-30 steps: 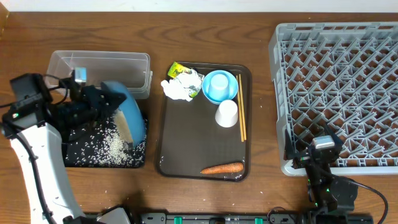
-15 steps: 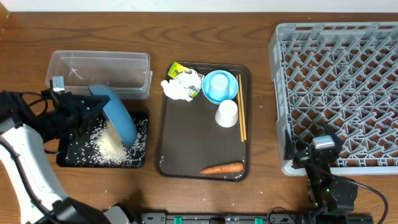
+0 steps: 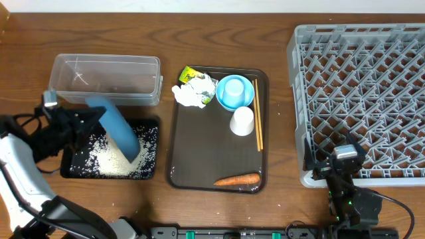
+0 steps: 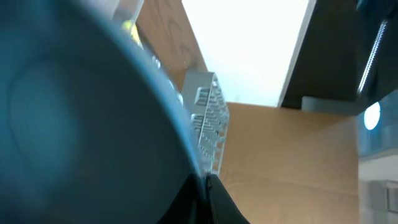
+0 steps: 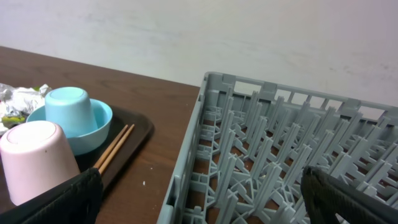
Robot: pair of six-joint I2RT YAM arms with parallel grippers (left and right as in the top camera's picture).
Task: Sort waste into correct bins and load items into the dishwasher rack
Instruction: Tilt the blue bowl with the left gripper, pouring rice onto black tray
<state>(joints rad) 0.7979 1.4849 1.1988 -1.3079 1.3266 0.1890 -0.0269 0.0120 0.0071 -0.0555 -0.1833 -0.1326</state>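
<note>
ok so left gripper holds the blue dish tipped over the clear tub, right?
No. Overhead shows the left gripper holding the blue dish tipped over the black tray, where the rice lies; the clear tub sits just beyond.

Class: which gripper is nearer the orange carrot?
Right. The right gripper sits open by the rack, just right of the carrot; the left gripper holds the blue dish over the black tray, farther left.

Bare table [image 3: 279, 133] strip between serving tray [image 3: 199, 149] and rack [image 3: 358, 99] — open lane; tilted dish [image 3: 119, 129] blocks black tray [image 3: 73, 170].
</note>
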